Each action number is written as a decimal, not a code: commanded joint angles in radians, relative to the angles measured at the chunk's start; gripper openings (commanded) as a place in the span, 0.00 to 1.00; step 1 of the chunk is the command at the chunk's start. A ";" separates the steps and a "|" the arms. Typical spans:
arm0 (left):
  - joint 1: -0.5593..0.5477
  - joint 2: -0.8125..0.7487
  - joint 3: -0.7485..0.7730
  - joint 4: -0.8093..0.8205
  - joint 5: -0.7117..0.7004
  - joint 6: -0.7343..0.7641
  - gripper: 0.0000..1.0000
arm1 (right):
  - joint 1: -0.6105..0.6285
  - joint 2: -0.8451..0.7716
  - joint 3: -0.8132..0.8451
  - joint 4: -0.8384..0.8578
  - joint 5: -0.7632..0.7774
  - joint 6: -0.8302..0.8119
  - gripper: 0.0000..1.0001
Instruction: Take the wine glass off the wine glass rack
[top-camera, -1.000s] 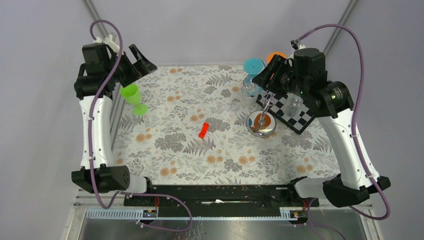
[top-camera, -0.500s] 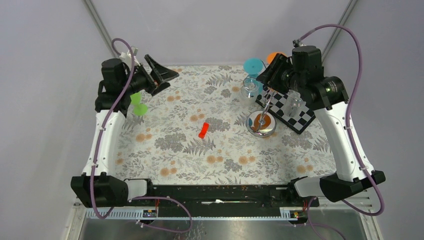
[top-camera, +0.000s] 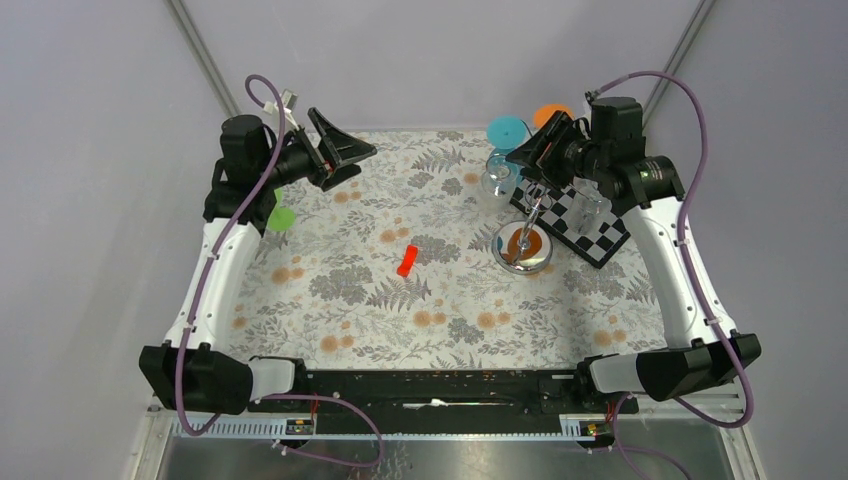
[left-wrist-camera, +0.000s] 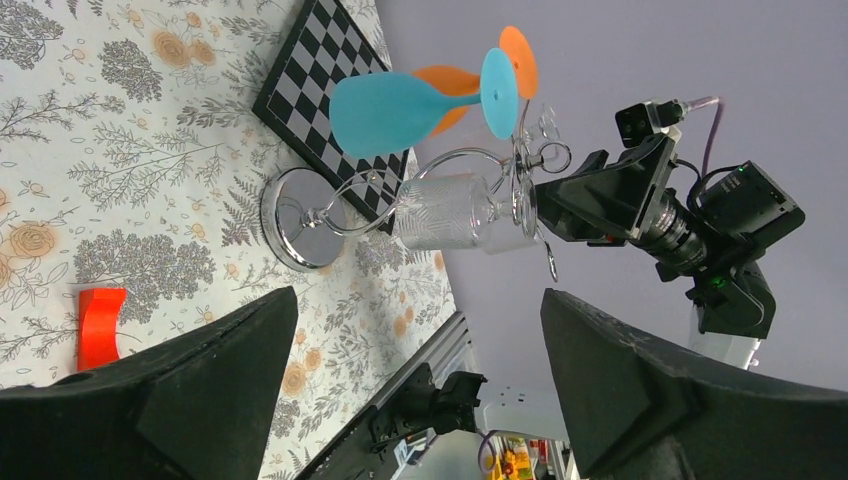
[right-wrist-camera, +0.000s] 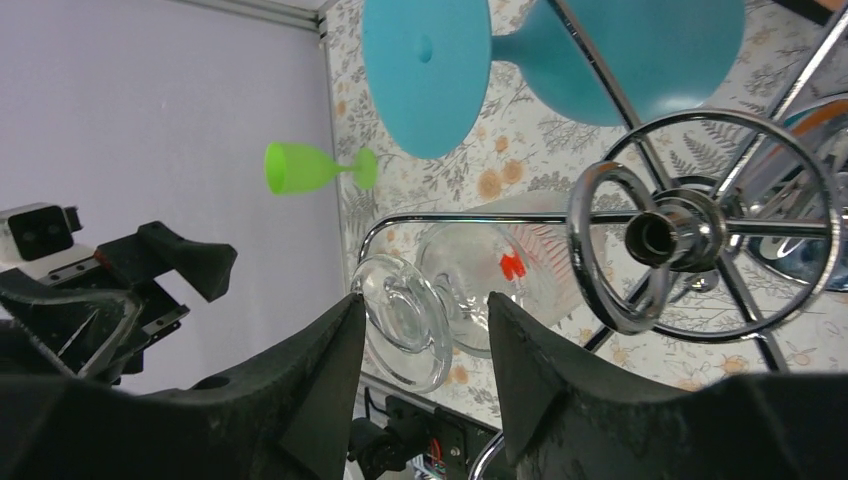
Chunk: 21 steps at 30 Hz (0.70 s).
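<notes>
from above, the rack (top-camera: 522, 247) stands at the far right of the bench (top-camera: 400, 320), its shiny round base just beside a chequered board (top-camera: 605, 240). four glasses hang foot-up from its wire arms: a clear wine glass (top-camera: 497, 178) on the left, a blue wine glass (top-camera: 508, 131) behind it, an orange wine glass (top-camera: 550, 113) further back, and another clear one on the right. the right gripper (top-camera: 528, 162) is up at the top of the rack, close to the left clear one. the left gripper (top-camera: 360, 162) hovers over the far left with its jaws wide apart, holding nothing. a green wine glass (top-camera: 280, 217) sits under that arm (only its foot shows). a small red block (top-camera: 406, 260) lies mid-bench.

the left wrist camera looks across at the rack side-on. the clear glass hangs in a loop with the blue and orange ones beyond it, and the other arm's gripper is right beside the top of the pole.

the right wrist camera is closest. its two fingers (right-wrist-camera: 310, 400) are spread, and the clear glass's round foot sits in the gap between them. i cannot tell whether either finger touches it. the glass hangs on its wire arm, not yet off the rack.
</notes>
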 joint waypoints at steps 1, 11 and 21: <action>-0.002 0.007 0.034 0.063 0.014 -0.009 0.99 | -0.017 -0.020 -0.020 0.078 -0.108 0.030 0.55; -0.001 0.023 0.066 0.039 -0.005 0.008 0.99 | -0.048 -0.028 -0.057 0.124 -0.229 0.027 0.57; -0.002 0.036 0.084 0.038 -0.004 0.005 0.99 | -0.059 -0.019 -0.056 0.124 -0.290 0.017 0.45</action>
